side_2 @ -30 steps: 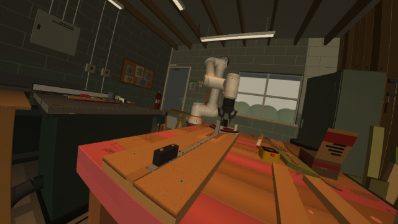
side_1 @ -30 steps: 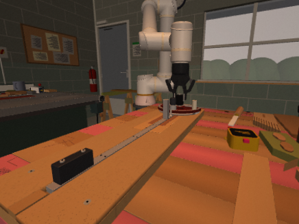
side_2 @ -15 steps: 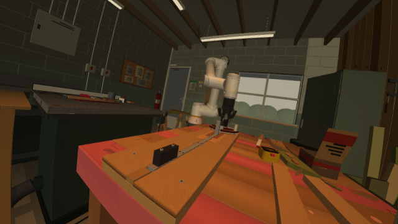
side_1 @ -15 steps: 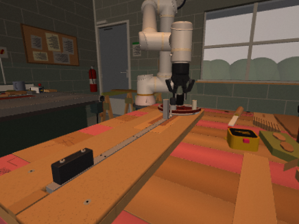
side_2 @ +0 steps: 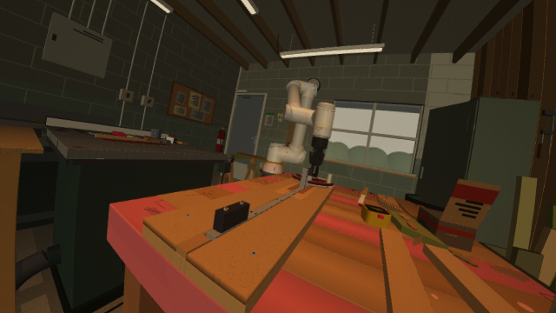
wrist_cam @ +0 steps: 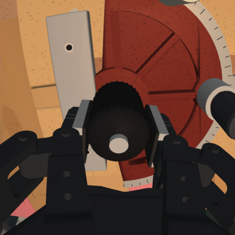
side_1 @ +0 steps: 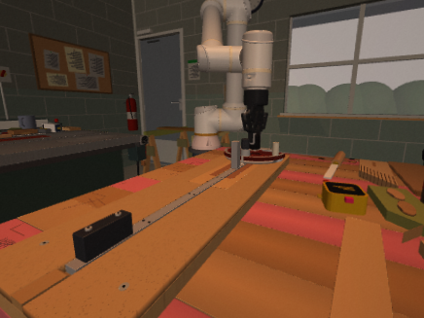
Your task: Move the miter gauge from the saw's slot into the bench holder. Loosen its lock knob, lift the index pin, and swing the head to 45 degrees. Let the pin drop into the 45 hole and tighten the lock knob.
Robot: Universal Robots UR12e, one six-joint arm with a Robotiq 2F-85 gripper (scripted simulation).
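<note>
The miter gauge's dark red half-round head [wrist_cam: 169, 73] [side_1: 260, 156] lies flat at the far end of the bench holder, with its grey bar [side_1: 185, 196] running along the holder's slot toward the near end. Its black knurled lock knob [wrist_cam: 119, 127] is gripped from both sides by my closed gripper [wrist_cam: 119, 133] [side_1: 253, 142] [side_2: 313, 167], which comes straight down on it. A grey upright fence plate [wrist_cam: 72, 71] stands left of the knob. The index pin [wrist_cam: 216, 105], with a grey collar and a black knurled cap, stands to the right near the white degree scale.
The yellow box [side_1: 344, 197] sits on the bench to the right, beside a green tray [side_1: 396, 205] and a chisel [side_1: 334, 164]. A black block [side_1: 102, 235] sits over the bar at the holder's near end. A dark table saw [side_2: 113, 150] stands to the left.
</note>
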